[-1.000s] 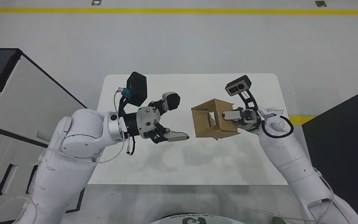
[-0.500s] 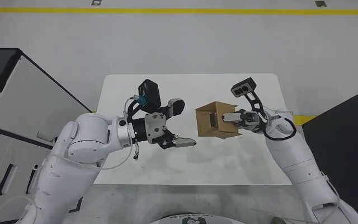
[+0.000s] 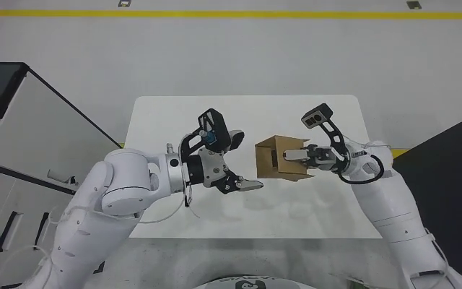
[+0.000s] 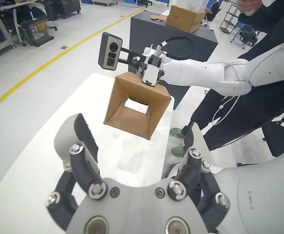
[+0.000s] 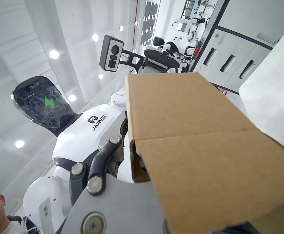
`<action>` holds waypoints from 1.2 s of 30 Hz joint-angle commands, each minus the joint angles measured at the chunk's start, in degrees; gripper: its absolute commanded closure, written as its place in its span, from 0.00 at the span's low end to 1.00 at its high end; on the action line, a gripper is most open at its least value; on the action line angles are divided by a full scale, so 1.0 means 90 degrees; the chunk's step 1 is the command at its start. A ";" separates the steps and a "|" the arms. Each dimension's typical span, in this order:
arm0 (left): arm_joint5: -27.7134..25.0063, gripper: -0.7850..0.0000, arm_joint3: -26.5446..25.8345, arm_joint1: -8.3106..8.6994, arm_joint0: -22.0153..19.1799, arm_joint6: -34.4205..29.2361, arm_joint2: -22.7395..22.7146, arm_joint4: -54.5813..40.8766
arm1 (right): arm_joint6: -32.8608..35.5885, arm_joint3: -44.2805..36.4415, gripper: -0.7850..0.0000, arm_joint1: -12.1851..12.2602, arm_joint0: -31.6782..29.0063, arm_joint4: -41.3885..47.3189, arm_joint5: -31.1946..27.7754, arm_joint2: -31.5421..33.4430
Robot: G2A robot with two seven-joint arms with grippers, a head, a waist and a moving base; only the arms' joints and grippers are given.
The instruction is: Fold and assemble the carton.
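Left gripper (image 3: 243, 162) advanced, spread empty, right gripper (image 3: 289, 154) pinching carton (image 3: 268, 165)

The carton (image 5: 199, 144) runs past the right wrist view's edge and hides one finger of the right pincer (image 4: 149, 82).

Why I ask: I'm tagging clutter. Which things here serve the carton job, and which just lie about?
Job: carton, held by the right gripper; open left gripper facing it; table.
Lying about: cardboard boxes and flat cardboard scraps on the black cabinet behind.
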 commanded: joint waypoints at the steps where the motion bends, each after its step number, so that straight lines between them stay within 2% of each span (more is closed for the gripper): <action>1: -0.0064 0.00 0.0005 -0.0001 0.0050 0.0046 0.0070 0.0029 | -0.0203 -0.0097 1.00 0.0010 -0.0017 -0.0245 0.0102 -0.0007; 5: -0.0402 0.00 0.0082 -0.0024 0.0000 0.0215 0.0365 0.0263 | -0.0300 -0.0235 1.00 0.0034 0.0005 -0.0547 0.0284 0.0016; 7: -0.0662 0.00 0.0220 -0.0059 -0.0091 0.0561 0.0560 0.0406 | -0.0322 -0.0247 1.00 0.0039 0.0057 -0.0613 0.0412 0.0000; 10: -0.0704 0.00 0.0459 -0.0094 -0.0171 0.0940 0.0673 0.0692 | -0.0289 -0.0250 1.00 0.0046 0.0110 -0.0679 0.0492 -0.0002; 20: -0.0704 0.00 0.0459 -0.0094 -0.0171 0.0940 0.0673 0.0692 | -0.0396 -0.0409 1.00 0.0044 0.0085 -0.0855 0.0529 -0.0079; 23: -0.0654 0.00 0.0483 -0.0095 -0.0141 0.1160 0.0600 0.0826 | -0.0367 -0.0413 1.00 0.0052 0.0111 -0.0929 0.0555 -0.0087; 36: -0.0912 0.00 0.0544 -0.0078 -0.0145 0.1289 0.0536 0.1110 | -0.0120 -0.0333 1.00 0.0062 0.0220 -0.0889 0.0548 -0.0109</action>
